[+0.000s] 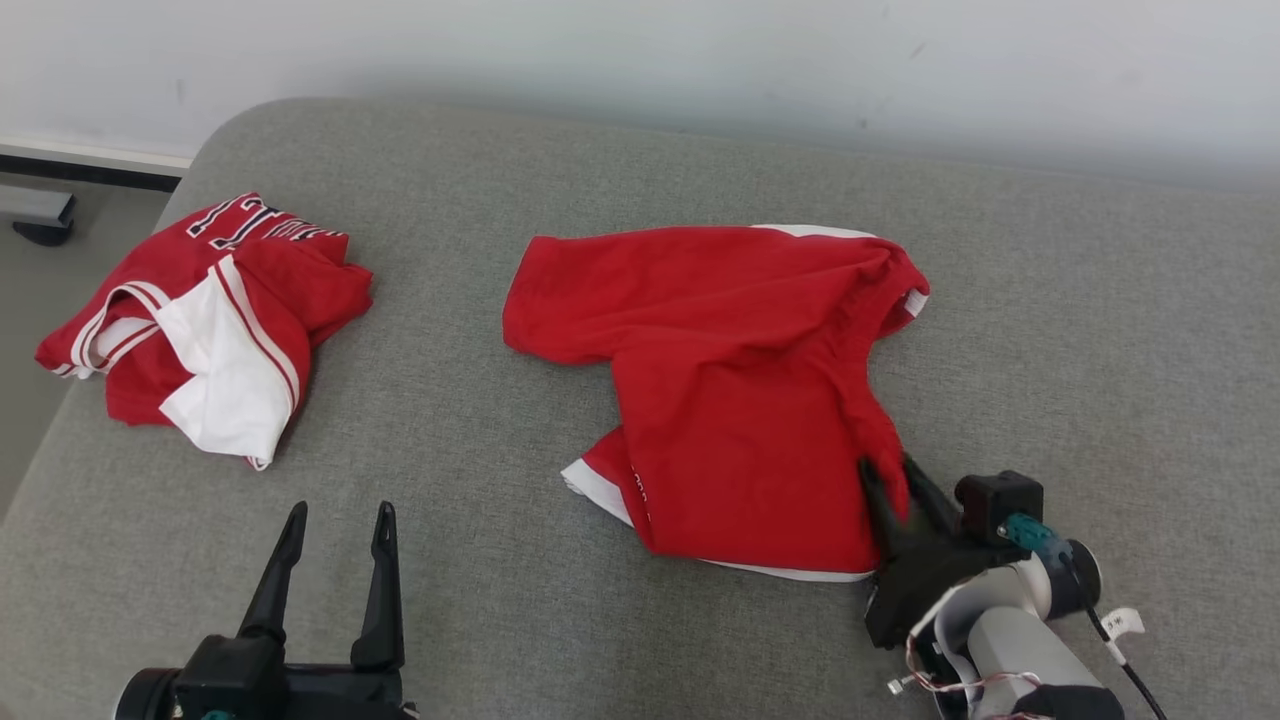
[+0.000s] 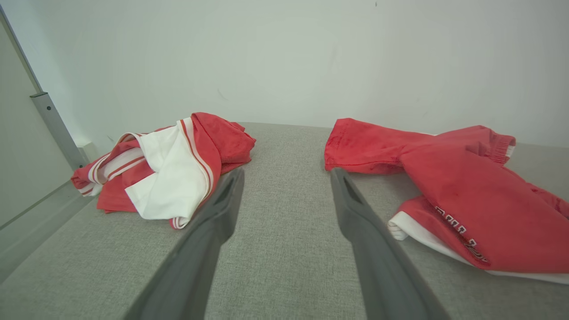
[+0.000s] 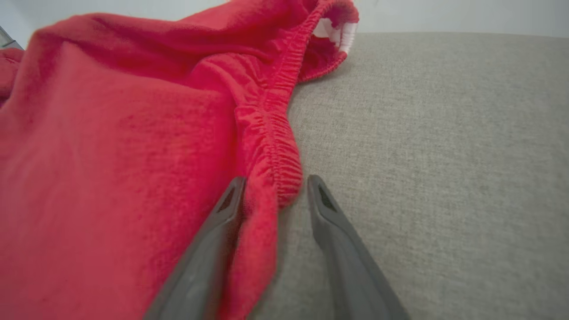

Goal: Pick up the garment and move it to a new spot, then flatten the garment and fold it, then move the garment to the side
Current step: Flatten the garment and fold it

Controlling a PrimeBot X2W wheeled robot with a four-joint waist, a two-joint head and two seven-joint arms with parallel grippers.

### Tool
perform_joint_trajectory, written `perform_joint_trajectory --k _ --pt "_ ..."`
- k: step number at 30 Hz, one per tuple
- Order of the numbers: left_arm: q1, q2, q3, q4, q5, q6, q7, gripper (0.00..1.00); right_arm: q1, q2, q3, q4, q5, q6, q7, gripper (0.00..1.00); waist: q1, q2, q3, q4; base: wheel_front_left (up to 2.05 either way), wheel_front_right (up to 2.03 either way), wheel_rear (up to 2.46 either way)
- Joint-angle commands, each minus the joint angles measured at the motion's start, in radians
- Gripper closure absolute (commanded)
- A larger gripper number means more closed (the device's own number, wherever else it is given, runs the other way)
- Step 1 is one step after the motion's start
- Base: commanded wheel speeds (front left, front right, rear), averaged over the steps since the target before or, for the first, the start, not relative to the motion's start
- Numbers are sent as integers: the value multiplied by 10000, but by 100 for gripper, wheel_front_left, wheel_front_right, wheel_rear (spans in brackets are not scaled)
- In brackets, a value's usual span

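Observation:
The garment (image 1: 740,400), red shorts with white trim, lies crumpled at the middle right of the grey cushion (image 1: 560,160). My right gripper (image 1: 888,470) sits at its near right corner. In the right wrist view the red cloth (image 3: 111,155) has a fold of its elastic hem between the two fingers of that gripper (image 3: 276,180); the jaws stand apart, and a small gap shows beside the right finger. My left gripper (image 1: 341,510) is open over bare cushion at the lower left, holding nothing. The left wrist view shows it (image 2: 288,173) wide open, with the shorts (image 2: 466,186) to its right.
A second red and white garment (image 1: 210,320) is bunched near the cushion's left edge, also in the left wrist view (image 2: 169,164). A white wall (image 1: 700,50) runs behind the cushion. Floor (image 1: 40,280) drops away at the far left.

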Motion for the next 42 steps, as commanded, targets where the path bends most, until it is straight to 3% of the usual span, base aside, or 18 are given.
perform_joint_trajectory --k 1,14,22,30,36,38,39,42 --pt "-89 -23 24 24 -100 15 -33 0 -71 7 76 61 116 -23 18 100 -1 1 20 8 0 0 0" --pt "124 -39 156 -33 -267 14 -33 0 1356 -1030 -1141 -2491 -256 -23 11 100 -1 1 -165 -841 0 0 0" --pt "72 -40 -19 11 -503 76 -33 0 2329 -1159 -1897 -3545 -748 -23 12 100 -1 1 -85 -1093 0 0 0" --pt "-189 -41 -350 128 -658 109 -33 0 1635 -689 -1051 -3467 -1114 -23 12 100 -1 1 -45 -795 0 0 0" --pt "-318 -38 -790 255 -867 196 -34 0 799 -135 52 -2146 -1114 -23 12 100 -1 1 -87 -423 0 0 0" --pt "-336 -42 -972 277 -880 243 -33 0 526 -29 142 -1796 -1045 -23 13 53 -1 1 -96 -359 0 0 0" --pt "-339 -40 -1031 294 -882 261 -33 0 476 30 173 -1634 -1020 -23 13 0 -1 1 -110 -343 0 0 0" --pt "-307 -39 -1107 325 -918 330 -33 0 397 78 278 -1664 -1000 -23 12 0 -1 1 -169 -387 0 0 0"
